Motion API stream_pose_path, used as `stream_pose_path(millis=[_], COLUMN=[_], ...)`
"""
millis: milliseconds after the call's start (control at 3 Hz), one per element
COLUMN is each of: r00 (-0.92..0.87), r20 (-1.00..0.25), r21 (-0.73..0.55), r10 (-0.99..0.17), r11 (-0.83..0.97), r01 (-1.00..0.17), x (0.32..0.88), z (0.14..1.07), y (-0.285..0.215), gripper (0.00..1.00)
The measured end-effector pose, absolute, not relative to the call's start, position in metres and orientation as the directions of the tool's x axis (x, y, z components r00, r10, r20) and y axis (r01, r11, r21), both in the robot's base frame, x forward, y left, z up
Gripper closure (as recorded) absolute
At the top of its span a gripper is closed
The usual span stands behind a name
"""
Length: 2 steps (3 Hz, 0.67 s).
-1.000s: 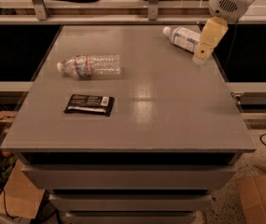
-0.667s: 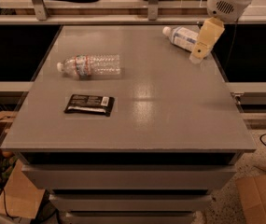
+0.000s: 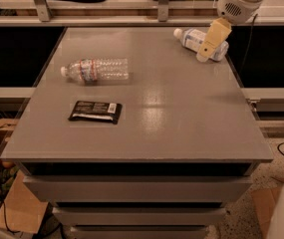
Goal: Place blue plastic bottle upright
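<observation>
The blue plastic bottle (image 3: 192, 38) lies on its side at the far right of the grey table (image 3: 181, 118), with its white cap pointing left. It is clear, with a white and pale-blue label. My gripper (image 3: 207, 48) comes down from the upper right and sits over the bottle's right half, hiding part of it. I cannot see whether it touches the bottle.
A ribbed clear bottle (image 3: 96, 69) with a narrow label band lies on its side at the left. A black packet (image 3: 95, 111) lies flat in front of it. The table's right edge is close to the blue bottle. A counter rail runs behind the table.
My gripper has shifted slightly to the left over the blue bottle. The bottle and the other objects have not moved.
</observation>
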<state>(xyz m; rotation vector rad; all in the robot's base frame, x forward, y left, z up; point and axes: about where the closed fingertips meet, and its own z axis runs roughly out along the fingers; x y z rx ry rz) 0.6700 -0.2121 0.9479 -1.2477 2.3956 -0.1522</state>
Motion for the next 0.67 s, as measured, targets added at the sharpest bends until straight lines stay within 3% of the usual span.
stream_pose_path(millis=[667], r00=[-0.498], r20=[-0.297], r21=[-0.305], r10=[-0.815], r11=[0.575], r01=[-0.759], x=[0.704], z=[0.926], y=[-0.202], gripper=[0.00])
